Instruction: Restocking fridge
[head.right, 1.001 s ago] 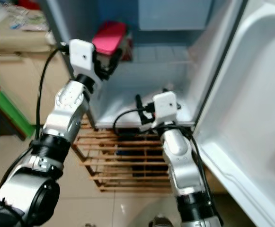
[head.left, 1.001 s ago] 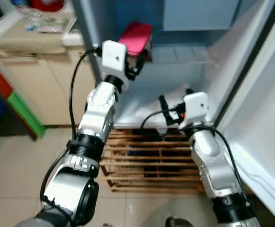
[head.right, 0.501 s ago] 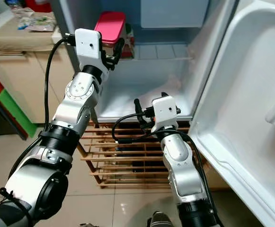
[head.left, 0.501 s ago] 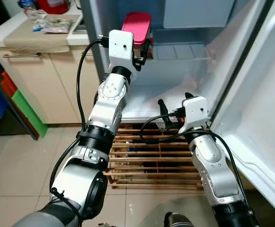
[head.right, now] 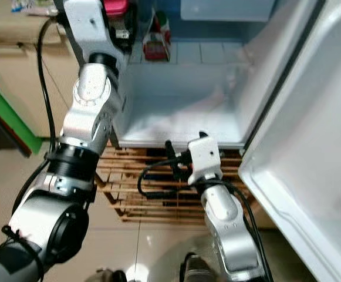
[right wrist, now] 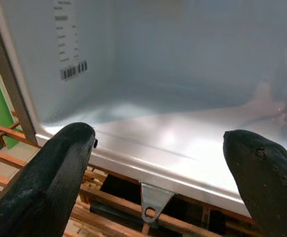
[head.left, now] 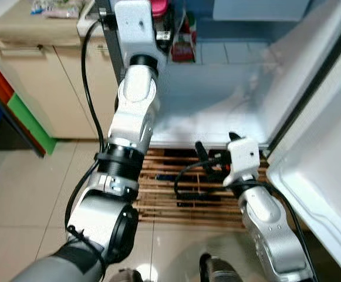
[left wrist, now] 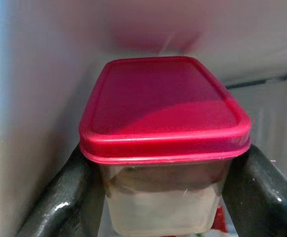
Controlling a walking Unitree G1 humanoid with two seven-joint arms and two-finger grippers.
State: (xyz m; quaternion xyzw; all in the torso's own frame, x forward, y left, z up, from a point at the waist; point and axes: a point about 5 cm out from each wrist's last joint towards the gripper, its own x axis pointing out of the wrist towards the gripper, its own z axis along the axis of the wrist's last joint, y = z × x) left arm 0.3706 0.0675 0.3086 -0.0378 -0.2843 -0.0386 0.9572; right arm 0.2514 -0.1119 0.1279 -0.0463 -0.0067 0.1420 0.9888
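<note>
A clear container with a red lid [left wrist: 163, 113] is clamped between the two black fingers [left wrist: 69, 197] of my left gripper [left wrist: 165, 197]. In the eye views that arm reaches high into the open fridge, and the red lid [head.left: 158, 7] shows at the upper left, close to the fridge's left wall. My right gripper [head.left: 216, 147] is low, in front of the fridge's bottom front edge. It is open with nothing between its fingers [right wrist: 59, 168]. The white fridge floor [head.left: 217, 111] lies beyond it.
A red and green packet [head.left: 185, 47] stands on the glass shelf [head.left: 235, 53] beside the container. The open fridge door [head.left: 328, 153] is at the right. A wooden slatted rack [head.left: 170, 200] lies under the fridge. A beige cabinet [head.left: 47, 82] stands to the left.
The camera has tilted down and moved closer. My left arm has pushed the red-lidded container higher and deeper into the fridge. The right gripper sits lower, by the fridge's bottom edge.
</note>
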